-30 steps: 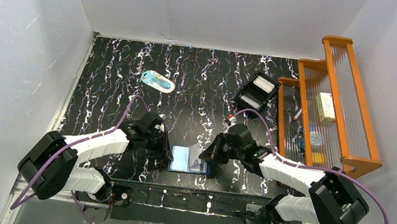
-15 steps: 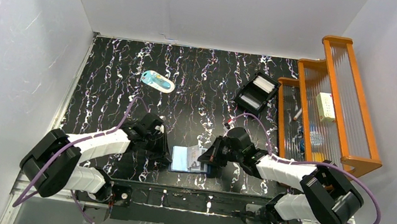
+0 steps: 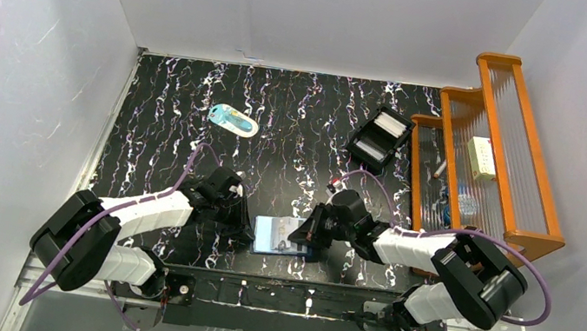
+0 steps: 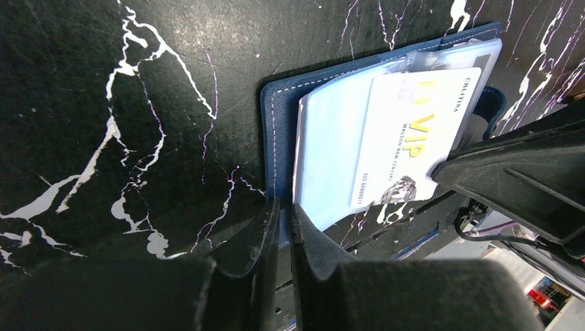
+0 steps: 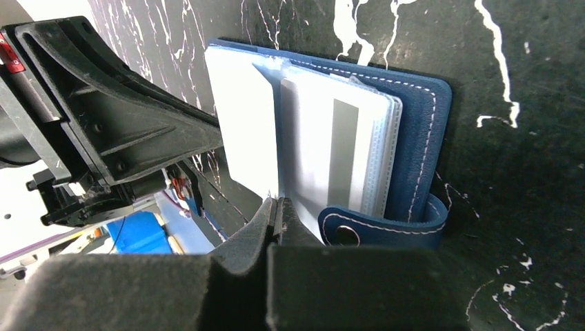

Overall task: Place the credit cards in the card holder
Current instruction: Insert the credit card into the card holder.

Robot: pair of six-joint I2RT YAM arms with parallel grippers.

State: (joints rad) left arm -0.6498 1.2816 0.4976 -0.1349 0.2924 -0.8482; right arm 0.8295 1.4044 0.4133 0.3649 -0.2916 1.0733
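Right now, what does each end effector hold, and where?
Left end effector pinches the holder by its cover edge; right end effector pinches a card by its edge.

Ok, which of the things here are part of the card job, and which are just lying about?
Job: card holder, pinched by left gripper; VIP card, held by right gripper; striped card in a pocket.
Lying about: pale-blue oval item; black tray with white contents; orange rack.

The left arm (image 3: 144,211) and right arm (image 3: 411,247) have white shells between black joints. A purple cable (image 3: 188,164) loops along each (the fingers (image 4: 241,252) are matte black).
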